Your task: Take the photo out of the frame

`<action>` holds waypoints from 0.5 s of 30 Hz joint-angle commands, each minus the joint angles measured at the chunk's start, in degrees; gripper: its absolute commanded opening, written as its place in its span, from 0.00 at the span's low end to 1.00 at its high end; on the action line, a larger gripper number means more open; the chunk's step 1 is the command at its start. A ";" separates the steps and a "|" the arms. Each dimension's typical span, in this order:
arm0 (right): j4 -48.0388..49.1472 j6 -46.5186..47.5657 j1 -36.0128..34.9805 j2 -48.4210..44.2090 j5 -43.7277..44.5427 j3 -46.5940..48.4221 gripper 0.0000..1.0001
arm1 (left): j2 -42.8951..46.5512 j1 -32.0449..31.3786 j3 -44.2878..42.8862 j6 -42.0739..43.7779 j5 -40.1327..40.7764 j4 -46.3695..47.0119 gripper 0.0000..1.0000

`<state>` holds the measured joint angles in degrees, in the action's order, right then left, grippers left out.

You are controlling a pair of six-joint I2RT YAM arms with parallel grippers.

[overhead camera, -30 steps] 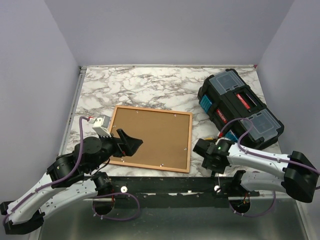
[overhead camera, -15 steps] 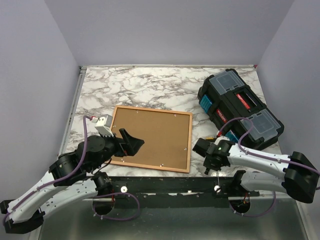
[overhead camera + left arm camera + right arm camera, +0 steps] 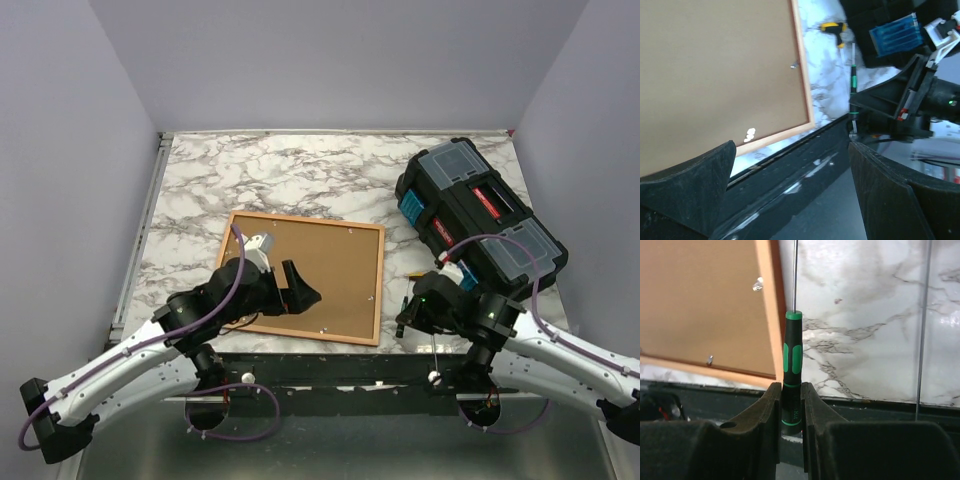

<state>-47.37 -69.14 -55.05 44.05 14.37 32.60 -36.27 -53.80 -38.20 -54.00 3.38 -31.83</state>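
left gripper has swung in from the near-left corner and is now over the middle of the frame. right gripper has shifted at the near-right corner, and its fingers have come together.

from the top: the frame lies flat and back-up on the marble table, close to the front edge, brown board showing. the left fingers are spread wide over the board's near half, with nothing between them. the right gripper sits just off the frame's near-right corner. behind it is the black toolbox, and a small yellow-handled tool lies between toolbox and frame.

left wrist view: both fingers are far apart at the bottom, and the board's corner and pale wooden rim run beneath. beyond the rim is the screwdriver, held by the other arm.

right wrist view: the pads are clamped tight on the screwdriver's green-and-black handle. its thin shaft points away over the marble, alongside the frame's edge. a small metal tab sits on the board just inside the rim.
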 commanded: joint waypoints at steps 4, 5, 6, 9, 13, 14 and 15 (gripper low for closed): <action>13.29 19.54 0.12 -4.10 -11.57 1.65 0.01 | -5.44 4.67 7.34 -11.65 -18.53 26.23 0.98; 16.11 22.43 0.05 -3.73 -14.72 1.48 0.01 | -6.30 5.11 8.39 -13.23 -19.65 29.17 0.97; 19.37 24.42 0.11 -3.10 -17.62 1.60 0.01 | -7.08 5.73 9.41 -15.02 -20.16 32.05 0.96; 28.74 27.70 0.08 -0.27 -24.68 1.65 0.01 | -8.73 7.04 10.68 -17.97 -19.85 36.13 0.94; 39.15 28.47 0.03 5.65 -30.37 2.43 0.01 | -8.64 7.64 11.58 -20.58 -16.05 35.13 0.93; 40.81 28.58 0.03 7.73 -31.61 2.94 0.01 | -8.23 7.84 12.20 -21.48 -15.38 35.41 0.92; 43.14 28.43 -0.08 9.41 -33.06 3.37 0.01 | -7.84 8.30 12.84 -22.20 -15.16 36.20 0.91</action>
<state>-18.28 -44.31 -55.02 48.53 -9.06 33.10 -45.43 -46.52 -27.11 -71.05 -13.10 -1.15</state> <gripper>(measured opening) 0.231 0.926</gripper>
